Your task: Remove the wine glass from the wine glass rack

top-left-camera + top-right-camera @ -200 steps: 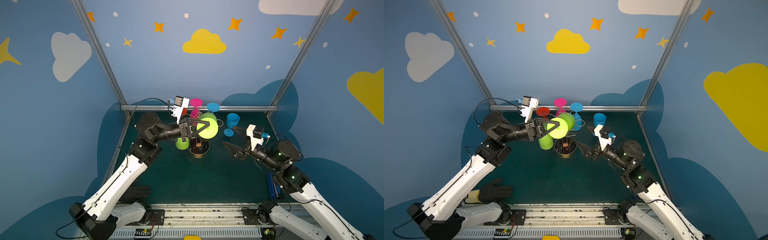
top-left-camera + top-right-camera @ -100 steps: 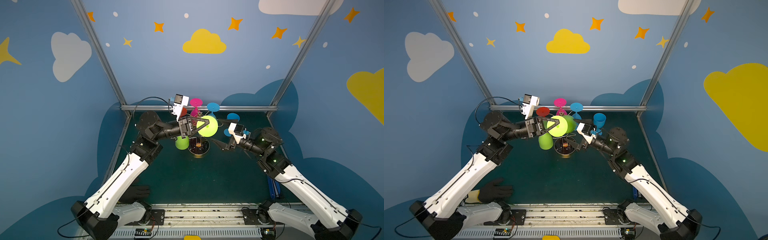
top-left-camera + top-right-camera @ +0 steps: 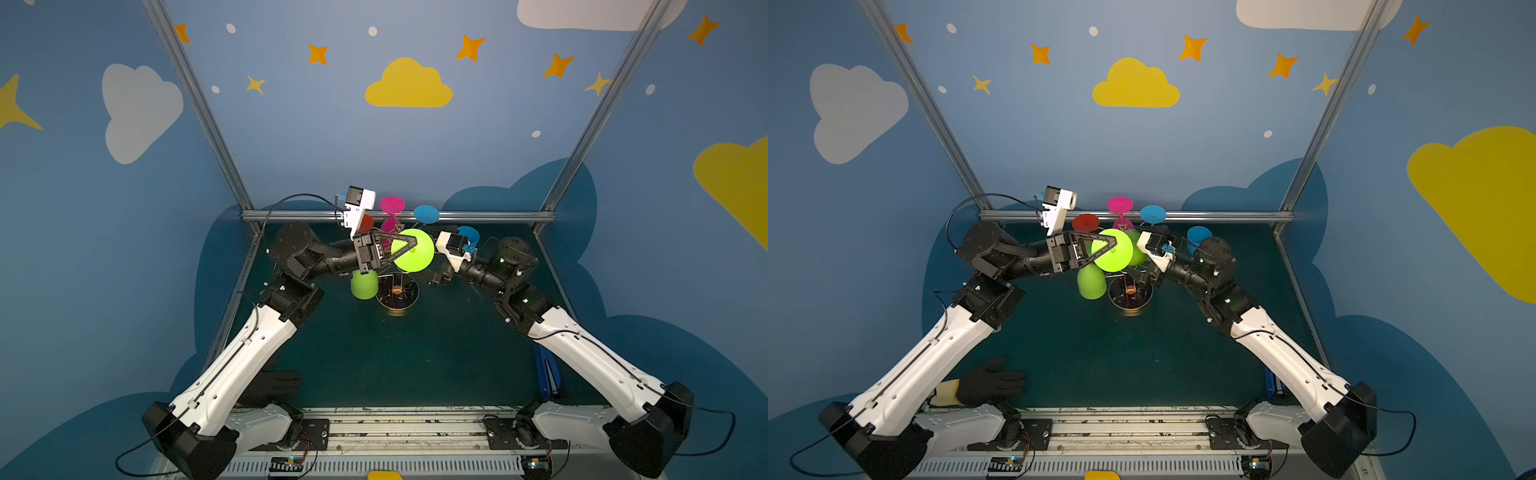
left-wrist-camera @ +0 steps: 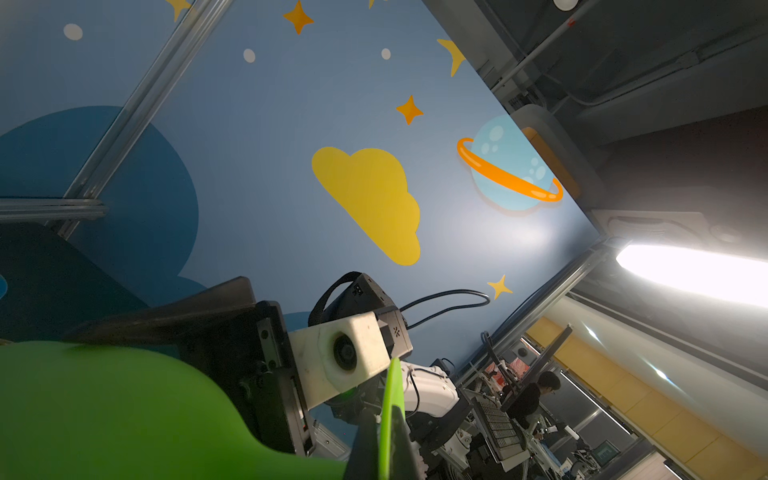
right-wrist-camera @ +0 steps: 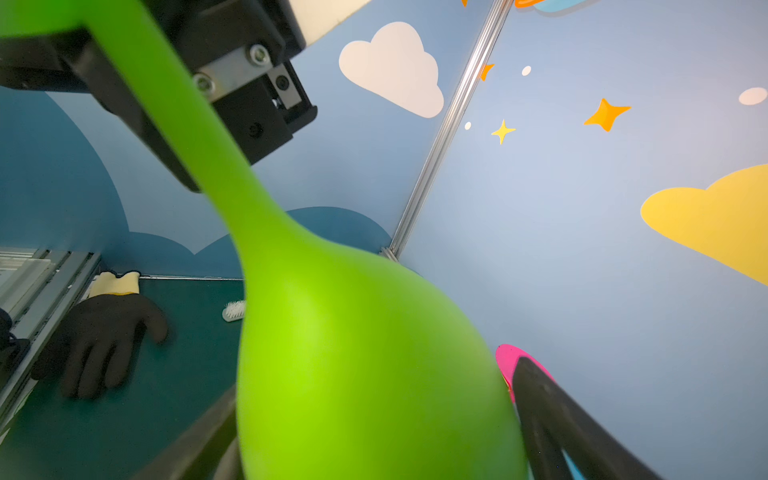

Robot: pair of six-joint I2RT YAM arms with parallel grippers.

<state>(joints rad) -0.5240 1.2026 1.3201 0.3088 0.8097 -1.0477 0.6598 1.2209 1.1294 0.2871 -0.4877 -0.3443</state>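
While the left gripper [image 3: 410, 244] is clamped tight on the stem of the lime-green wine glass [image 3: 417, 259], close to the foot, the glass sits tilted above the wine glass rack [image 3: 1130, 306] — foot disc facing up at the top cameras, bowl pointing toward the right arm. Right gripper [image 5: 376, 376] has its jaws spread wide, one finger [image 5: 552, 407] on each side of the bowl; contact unclear. Can't tell whether the glass is clear of the rack's loop arms — the foot hides them. Second green glass [image 3: 364, 286] shows its bowl just beside the rack base. Pink glass [image 3: 392, 205], blue glass [image 3: 426, 214] and red glass [image 3: 1086, 222] show their feet behind. Black glove [image 3: 988, 380] lies on the green mat [image 3: 395, 365], front left.
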